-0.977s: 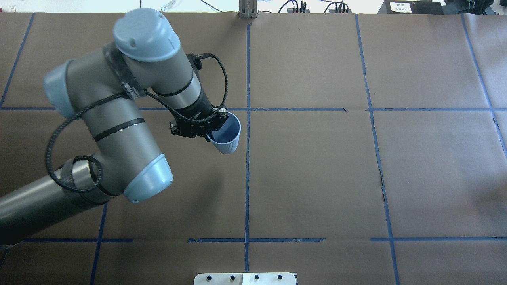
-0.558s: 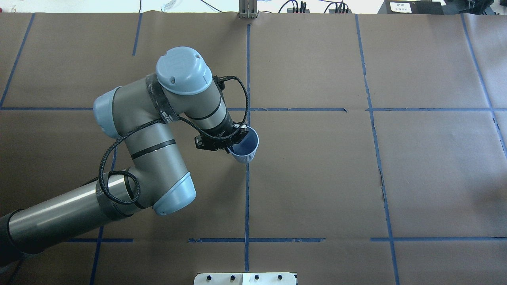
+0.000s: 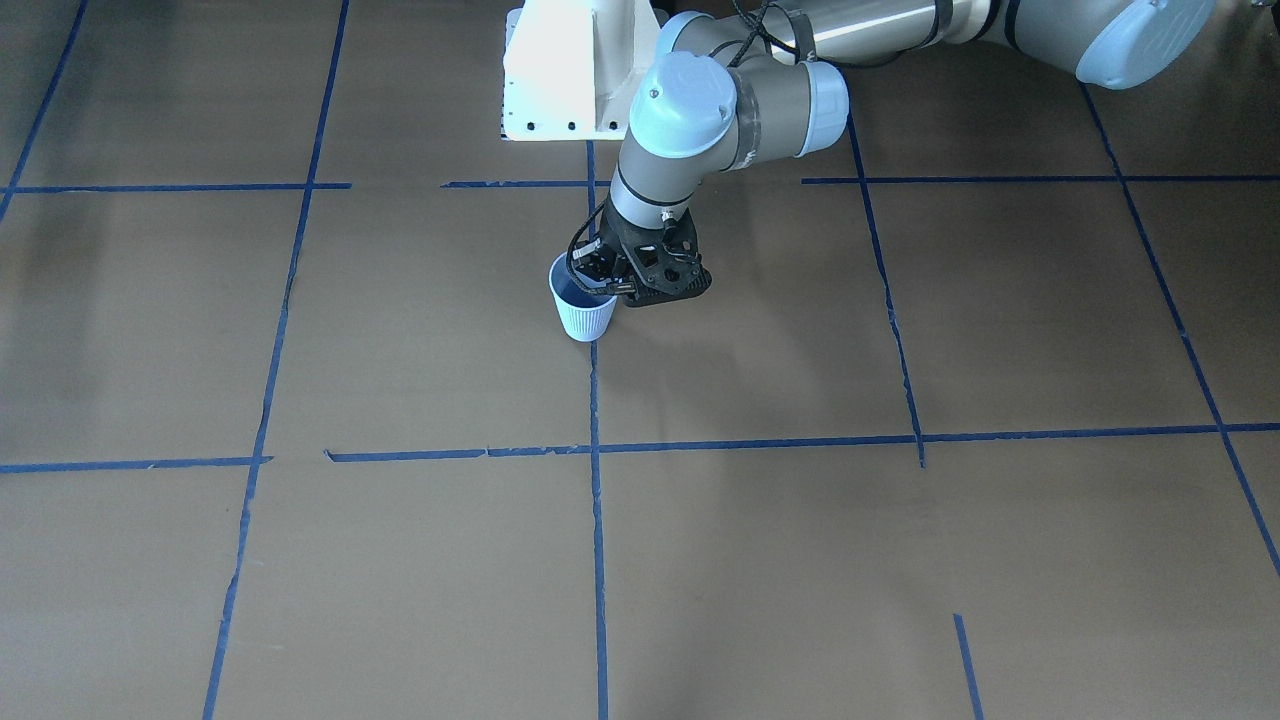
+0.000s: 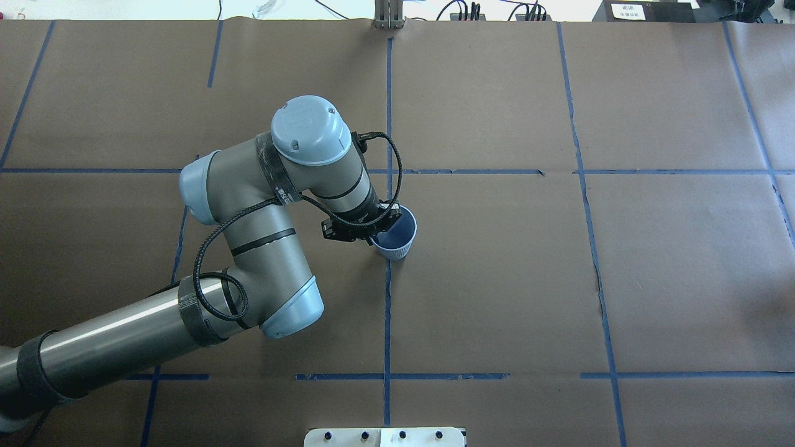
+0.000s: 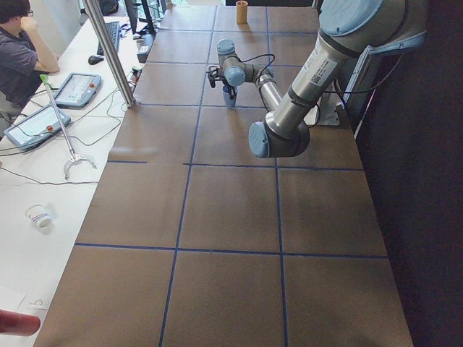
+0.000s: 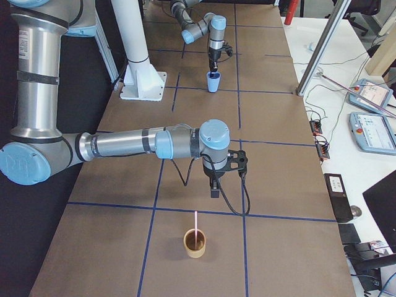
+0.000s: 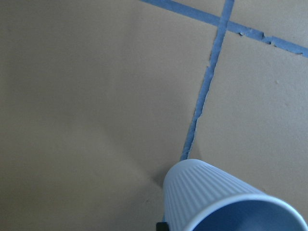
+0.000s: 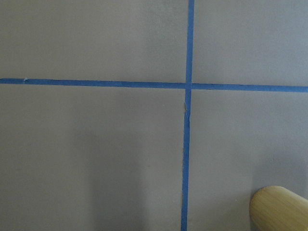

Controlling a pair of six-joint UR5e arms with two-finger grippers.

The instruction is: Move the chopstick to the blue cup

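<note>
The blue cup stands upright on or just above the brown table at the centre tape line; it also shows in the front view and the left wrist view. My left gripper is shut on its rim, one finger inside. The pink chopstick stands in a tan bamboo cup far off at the table's right end. My right gripper hangs pointing down just behind that cup; it is open. The right wrist view shows only the bamboo cup's side and bottom end.
The white robot base sits at the table's near edge. A metal post stands at the far edge. Blue tape lines grid the brown paper. A side bench with tablets and a seated person lie beyond the far edge.
My left arm has swung to the right and come down with the blue cup. The cup has gone down and to the right, to the centre tape line.
</note>
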